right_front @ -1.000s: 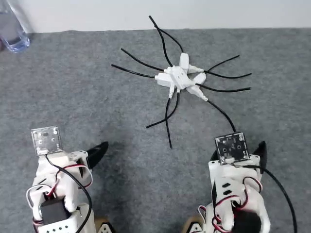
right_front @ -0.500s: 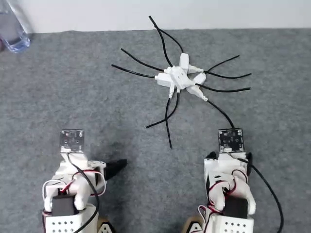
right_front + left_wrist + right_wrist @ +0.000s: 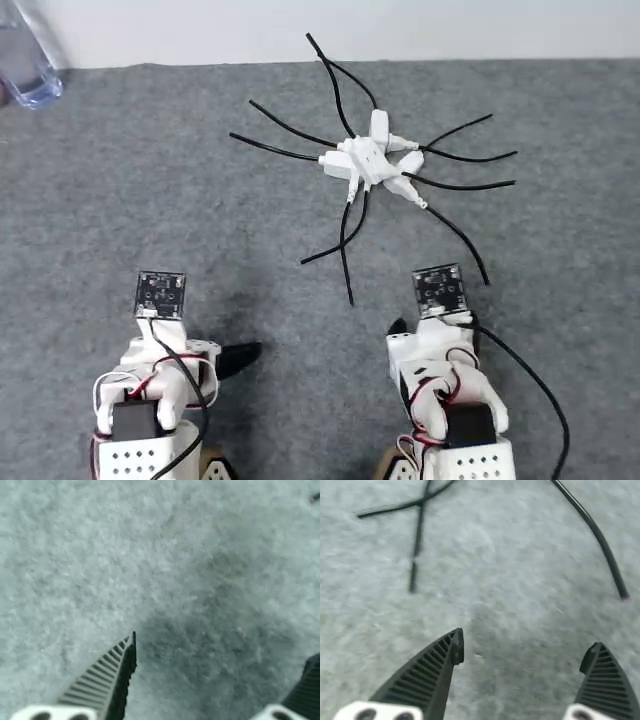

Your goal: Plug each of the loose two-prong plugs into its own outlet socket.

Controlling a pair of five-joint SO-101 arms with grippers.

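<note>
Hovering over grey carpet (image 3: 100, 200), left hand (image 3: 224, 647) and right hand (image 3: 527, 641) gape.

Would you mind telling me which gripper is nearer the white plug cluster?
Right. The right gripper is just short of the cable ends trailing from the plug cluster; the left gripper is over bare carpet, farther off to the left.

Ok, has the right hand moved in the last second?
Yes. The right hand has swung sideways in the high view, from beside the curved cable's tip toward the straight cable's tip.
</note>
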